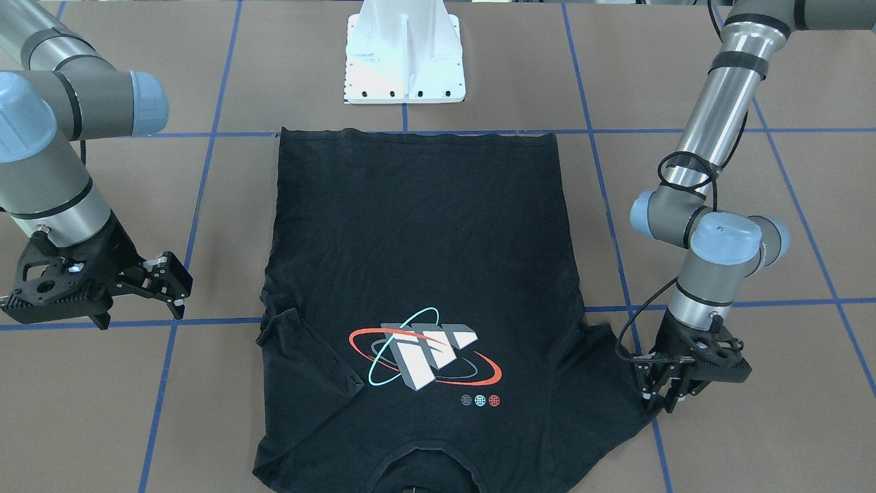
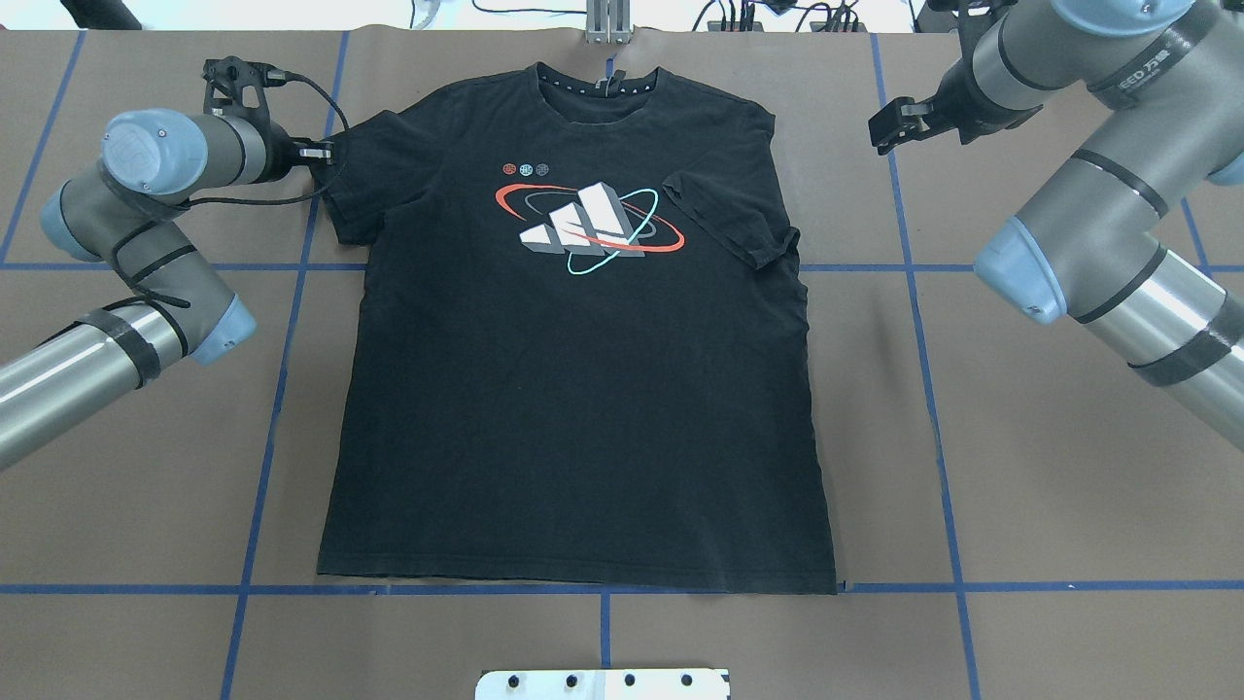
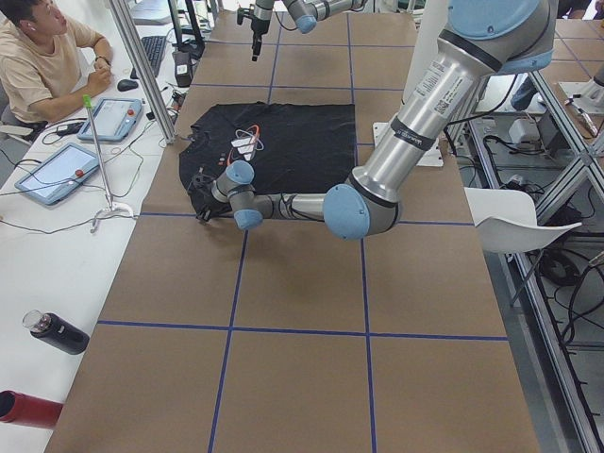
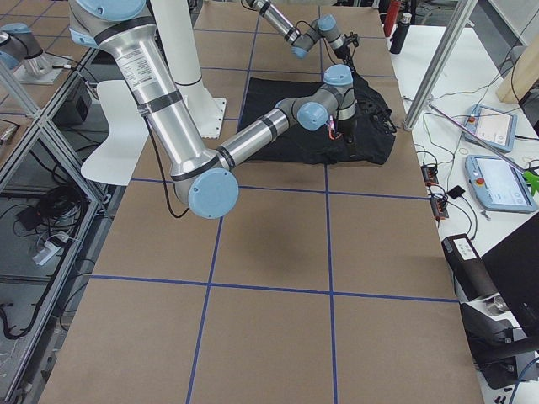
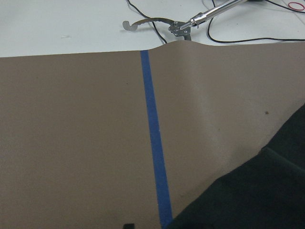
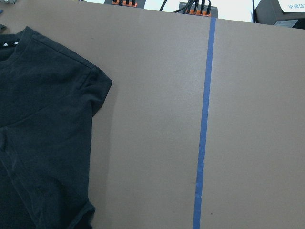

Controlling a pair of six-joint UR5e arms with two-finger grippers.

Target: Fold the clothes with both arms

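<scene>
T-shirt point(image 2: 583, 408) flat on desk point(image 2: 1030, 506), graphic up, one sleeve point(image 2: 724, 219) folded inward. At the opposite sleeve's edge: left end effector point(image 1: 660, 404), grip cannot tell. Well apart from the shirt: right end effector point(image 1: 179, 291), released.

Pretty clearly a robotics lab, not anyone's home. There's a big table covered in brown paper point(image 3: 283, 377) with a grid of blue tape lines point(image 3: 302, 329), silver-grey jointed robot arms point(image 2: 1118, 204) either side of a white metal pedestal point(image 1: 405, 61), aluminium frame posts point(image 3: 143, 71), and loose black cables on the floor point(image 4: 46, 206). A person point(image 3: 42, 61) sits at a white side desk point(image 3: 38, 274) with grey touchscreen control tablets point(image 3: 58, 173).
</scene>
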